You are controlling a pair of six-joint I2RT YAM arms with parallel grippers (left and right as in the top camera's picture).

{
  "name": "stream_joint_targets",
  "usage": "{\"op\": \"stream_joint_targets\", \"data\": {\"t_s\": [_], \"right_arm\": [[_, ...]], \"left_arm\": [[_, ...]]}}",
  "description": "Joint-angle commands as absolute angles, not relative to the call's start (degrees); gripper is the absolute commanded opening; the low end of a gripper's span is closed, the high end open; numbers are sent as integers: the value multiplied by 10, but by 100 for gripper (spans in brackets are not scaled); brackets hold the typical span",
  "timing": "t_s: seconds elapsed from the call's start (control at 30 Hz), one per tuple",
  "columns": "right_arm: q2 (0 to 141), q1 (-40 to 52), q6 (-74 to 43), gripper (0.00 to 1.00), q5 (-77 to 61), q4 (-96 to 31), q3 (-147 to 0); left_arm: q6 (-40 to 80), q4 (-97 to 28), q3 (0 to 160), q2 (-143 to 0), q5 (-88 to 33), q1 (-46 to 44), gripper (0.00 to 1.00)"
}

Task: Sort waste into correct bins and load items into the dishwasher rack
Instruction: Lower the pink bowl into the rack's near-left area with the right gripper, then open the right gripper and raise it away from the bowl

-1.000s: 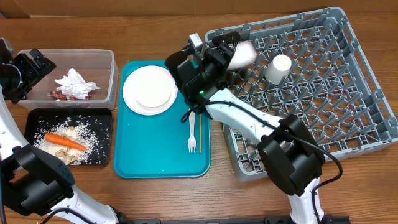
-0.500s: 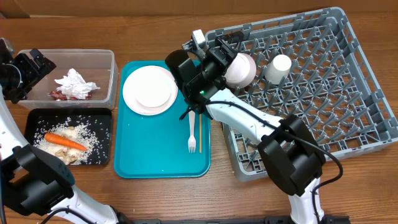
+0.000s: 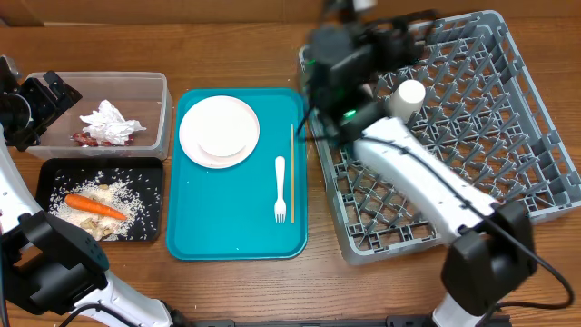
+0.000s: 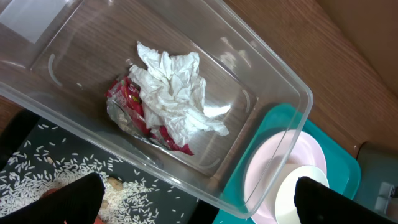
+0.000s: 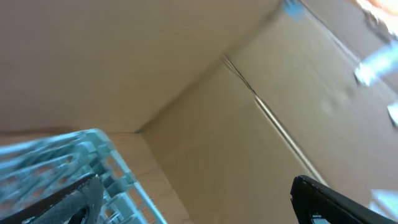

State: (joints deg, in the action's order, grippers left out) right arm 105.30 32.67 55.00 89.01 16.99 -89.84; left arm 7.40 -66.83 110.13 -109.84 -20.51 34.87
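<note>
A brown wooden surface (image 3: 227, 291) carries everything, with the teal tray (image 3: 236, 227) near its middle. On the tray's rear left part lies a pink plate (image 3: 188, 136) with a smaller white bowl (image 3: 222, 134) on top. A white fork (image 3: 280, 189) lies on the tray's right half, and a thin chopstick (image 3: 291, 168) lies just beside it, close to the tray's right rim.

Left of the tray, at the rear, stands the clear tub (image 3: 162, 86), holding a crumpled white napkin (image 4: 177, 93) that partly covers a red wrapper (image 4: 134, 102). In front of the tub, also left of the tray, sits the black tray (image 3: 54, 168) with an orange carrot (image 3: 93, 206) among scattered rice (image 3: 136, 202) and beige scraps (image 3: 102, 227).

Right of the tray sits the big grey rack (image 3: 508, 136), its near left corner just beside the tray's right edge. A white cup (image 3: 408, 95) stands among its pegs.

The left gripper (image 4: 200, 186) hangs at the tub's far left end, jaws spread wide and empty. The right gripper (image 5: 198, 190) is above the rack's rear left part, blurred from overhead. Its jaws are spread with nothing between them, facing plain beige panels crossed by a seam.
</note>
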Motion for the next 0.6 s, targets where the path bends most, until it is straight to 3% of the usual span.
{"op": "stream_joint_targets", "data": {"t_s": [0.0, 0.23, 0.43, 0.57], "right_arm": [[1041, 274, 606, 100, 901, 218, -900], [1040, 196, 737, 99, 901, 362, -900], [1033, 187, 880, 100, 901, 543, -905], [1026, 195, 901, 100, 901, 569, -906]], "left_arm": [[79, -668, 1100, -1102, -204, 347, 100], [79, -668, 1100, -1102, -204, 347, 100], [79, -668, 1100, -1102, -204, 347, 100], [79, -668, 1100, -1102, -204, 347, 100]]}}
